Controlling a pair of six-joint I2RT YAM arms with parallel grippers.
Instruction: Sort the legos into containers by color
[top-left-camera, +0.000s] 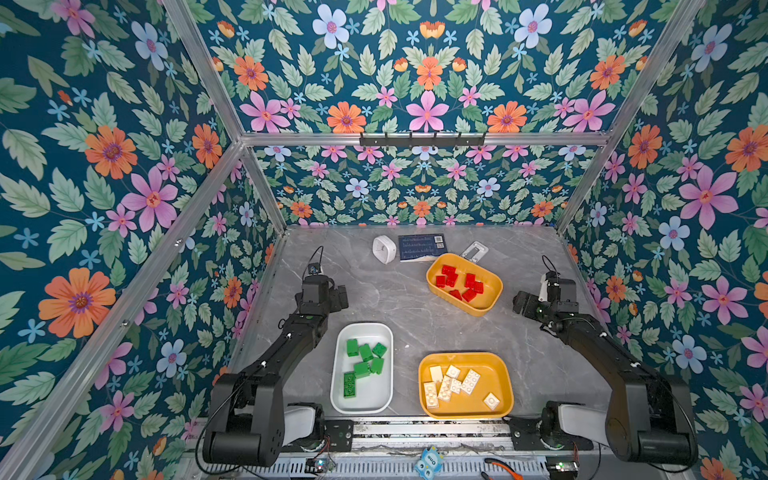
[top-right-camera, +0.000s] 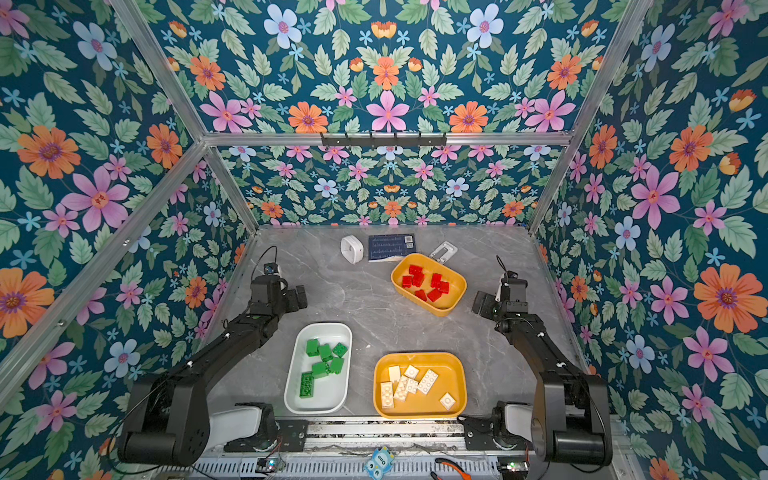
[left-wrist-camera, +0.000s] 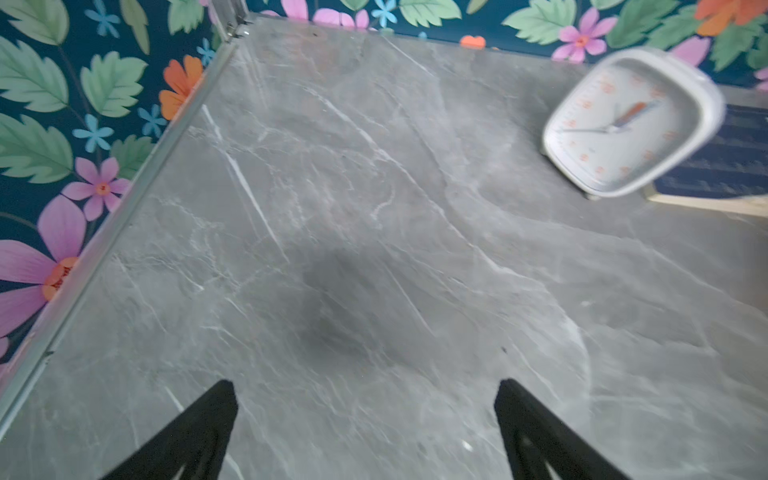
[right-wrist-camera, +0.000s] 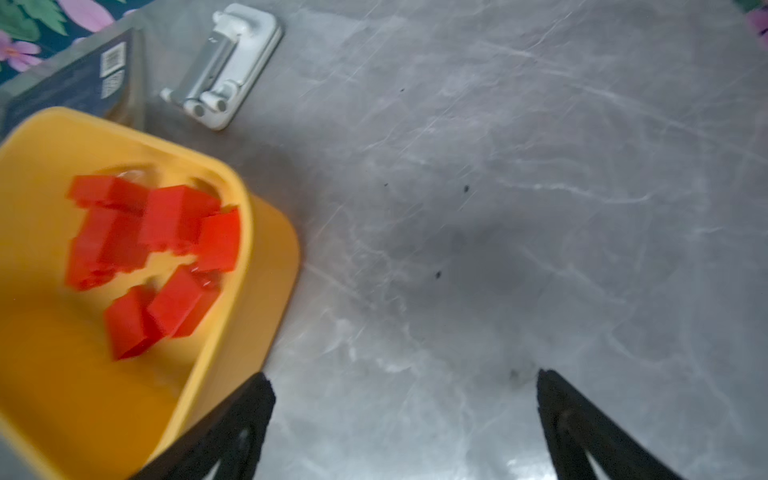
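Red legos (top-left-camera: 459, 284) lie in the far mustard tub (top-left-camera: 495, 291), right of centre in both top views. Green legos (top-left-camera: 365, 359) sit in the white tub (top-left-camera: 370, 395) at lower centre, and cream legos (top-left-camera: 451, 384) in the near mustard tub (top-left-camera: 492, 370) just right of it. Over the bare marble table (left-wrist-camera: 374, 208), the left gripper (left-wrist-camera: 365, 388) hangs with jaws wide apart and empty. The right gripper (right-wrist-camera: 405, 380) is also spread and empty, near the far mustard tub.
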